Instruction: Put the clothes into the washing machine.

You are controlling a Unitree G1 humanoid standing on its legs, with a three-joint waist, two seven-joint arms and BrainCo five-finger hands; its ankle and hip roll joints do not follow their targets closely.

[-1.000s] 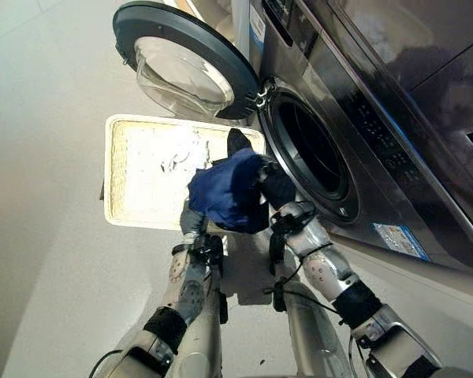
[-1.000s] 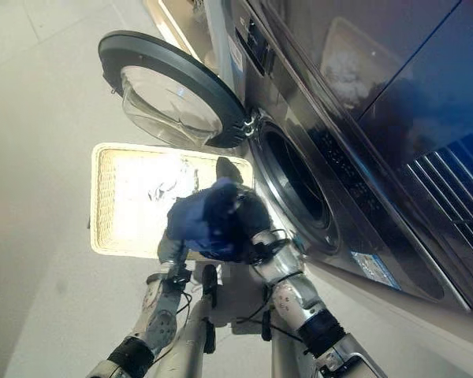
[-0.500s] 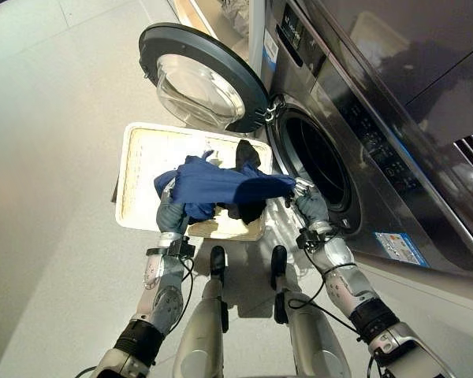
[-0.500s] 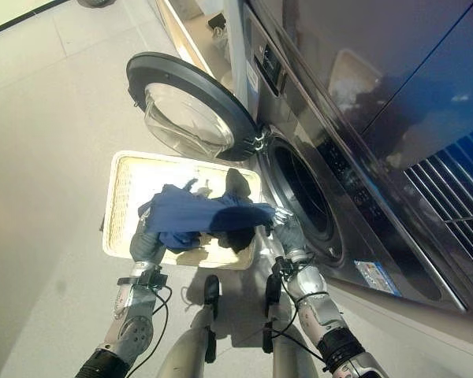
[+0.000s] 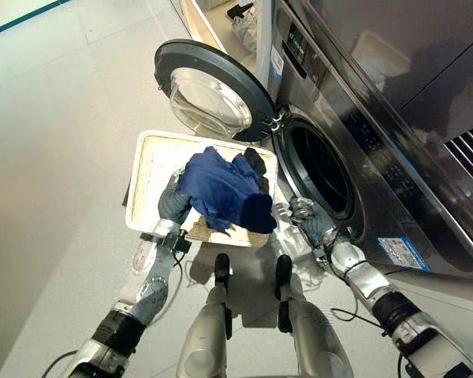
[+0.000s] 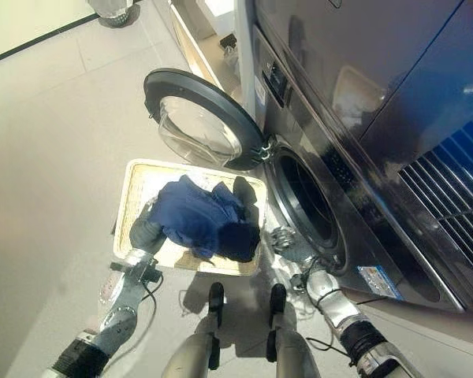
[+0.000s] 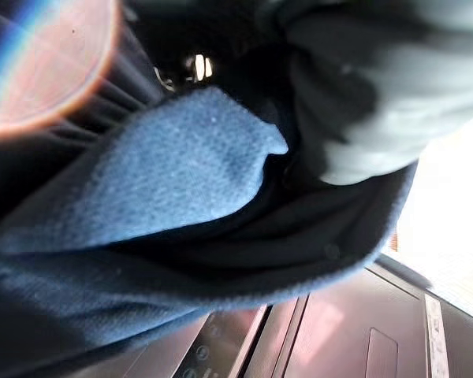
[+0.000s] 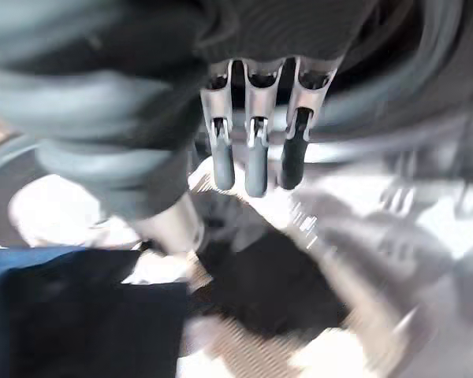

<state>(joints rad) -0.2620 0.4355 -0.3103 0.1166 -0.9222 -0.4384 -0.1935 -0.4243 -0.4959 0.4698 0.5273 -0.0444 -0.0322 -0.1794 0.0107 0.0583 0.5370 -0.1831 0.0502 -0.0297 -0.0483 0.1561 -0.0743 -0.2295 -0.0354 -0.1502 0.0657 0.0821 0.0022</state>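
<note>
one blue garment (image 5: 221, 189) hangs from my left hand (image 5: 173, 203) above the basket (image 5: 146, 169), my right hand (image 5: 303, 211) loose and empty by the washing machine (image 5: 355, 134), so i judge loading barely begun.

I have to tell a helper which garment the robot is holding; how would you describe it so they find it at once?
Start at the washing machine with its round door swung open. On the floor before it lies a pale basket. Over it the left hand grips a dark blue garment, bunched and drooping, the one blue cloth there.
</note>
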